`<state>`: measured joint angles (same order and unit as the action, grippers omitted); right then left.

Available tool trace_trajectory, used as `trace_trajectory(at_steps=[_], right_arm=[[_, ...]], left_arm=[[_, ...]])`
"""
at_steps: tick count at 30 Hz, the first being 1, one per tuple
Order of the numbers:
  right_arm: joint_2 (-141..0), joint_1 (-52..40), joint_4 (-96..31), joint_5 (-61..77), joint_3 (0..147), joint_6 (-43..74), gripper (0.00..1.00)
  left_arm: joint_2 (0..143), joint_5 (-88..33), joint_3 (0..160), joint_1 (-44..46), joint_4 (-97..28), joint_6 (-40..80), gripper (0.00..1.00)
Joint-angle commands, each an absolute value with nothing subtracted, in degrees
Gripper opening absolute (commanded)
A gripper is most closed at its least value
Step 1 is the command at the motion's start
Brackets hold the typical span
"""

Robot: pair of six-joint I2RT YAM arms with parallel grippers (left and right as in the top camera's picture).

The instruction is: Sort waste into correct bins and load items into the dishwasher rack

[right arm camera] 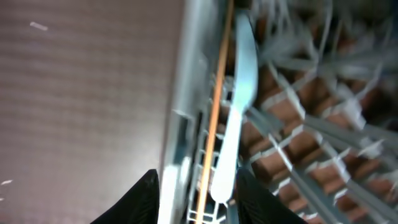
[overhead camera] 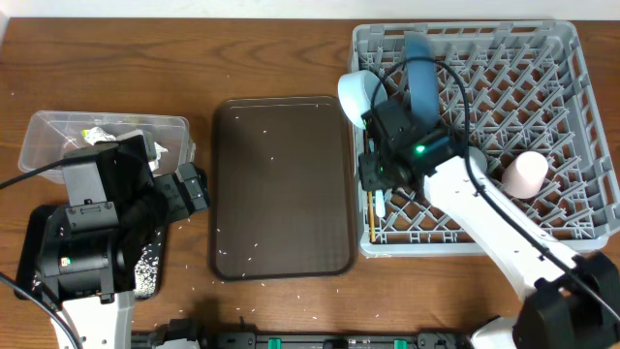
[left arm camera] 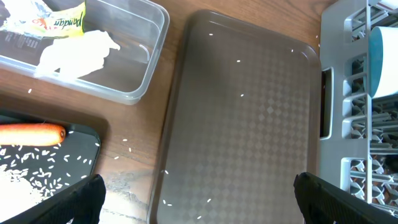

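Note:
The grey dishwasher rack point(overhead camera: 581, 58) stands at the right. In it are a light blue cup point(overhead camera: 356, 92), an upright dark-blue plate point(overhead camera: 421, 82) and a pink cup point(overhead camera: 524, 174). The light blue utensil point(right arm camera: 239, 93) and a wooden chopstick point(right arm camera: 214, 112) lie just inside the rack's left wall point(right arm camera: 183, 93). My right gripper point(right arm camera: 199, 199) is open astride that wall, over them point(overhead camera: 373, 179). My left gripper point(left arm camera: 199, 199) is open and empty over the brown tray's left edge. The clear tub point(left arm camera: 134, 93) holds the wrapper point(left arm camera: 59, 22) and napkin point(left arm camera: 78, 53). The black tray point(left arm camera: 81, 140) holds the carrot point(left arm camera: 31, 134) and rice point(left arm camera: 25, 180). I cannot make out the bowl.
The dark brown serving tray point(overhead camera: 281, 184) lies between the bins and the rack, with a few rice grains on it. Loose grains also lie on the wooden table point(overhead camera: 291, 296) to the left of it. My right arm crosses the rack's front part.

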<state>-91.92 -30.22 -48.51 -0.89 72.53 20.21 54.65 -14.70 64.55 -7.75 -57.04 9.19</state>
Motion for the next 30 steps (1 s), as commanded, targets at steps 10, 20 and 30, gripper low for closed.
trace_trajectory(at_steps=[10, 20, 30], right_arm=[[-66.5, -30.1, -51.5, -7.2, 81.6, 9.1, 0.99], [-47.7, -30.0, -59.8, -7.8, 81.6, 9.1, 0.99], [-42.3, -30.0, -62.7, -17.6, 81.0, 6.8, 0.99]], left_arm=[[54.7, -15.0, 65.8, -7.6, -57.2, 9.1, 0.98], [54.7, -15.0, 65.8, -7.6, -57.2, 9.1, 0.98], [54.7, -15.0, 65.8, -7.6, -57.2, 9.1, 0.98]])
